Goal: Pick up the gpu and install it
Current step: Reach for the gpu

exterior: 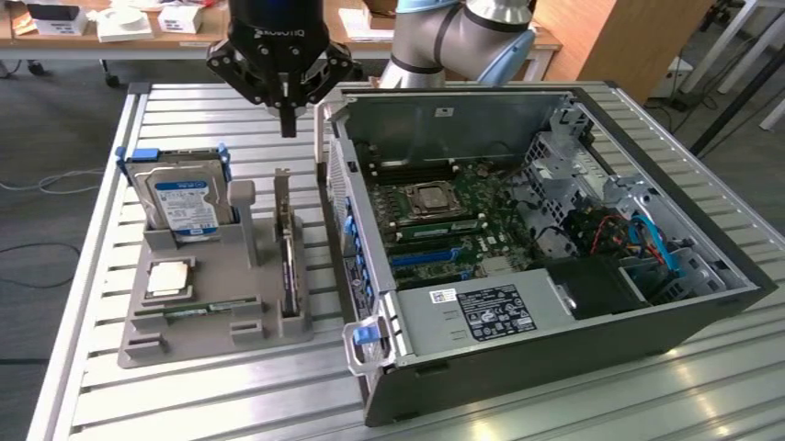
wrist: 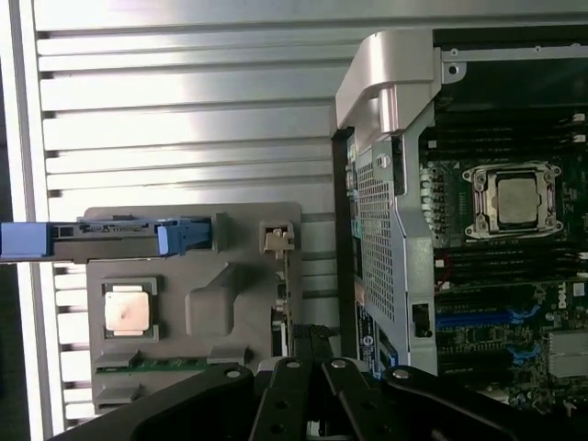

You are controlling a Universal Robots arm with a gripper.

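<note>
Hovering | hand (exterior: 287,121) closed, apart from gpu (exterior: 290,266) | gpu edge-on beside case (exterior: 540,340)

The table (exterior: 184,395) is silvery, ribbed in parallel slats. At the exterior view's left, a matte grey holder (exterior: 209,342) carries a silver hard drive (exterior: 184,204) with a blue-and-white label, framed by a bright blue caddy (exterior: 139,155). It also carries a silver processor (exterior: 168,277), a green memory stick (exterior: 197,312) and the gpu (exterior: 290,266), dark with a pale metal bracket. Upper centre, the gripper (exterior: 289,129) is glossy black. The arm (exterior: 454,41) is grey with light blue caps. The computer case (exterior: 552,367) is dark grey outside, and its motherboard (exterior: 460,216) is green with blue slots. The cables (exterior: 644,243) are blue and orange.
</note>
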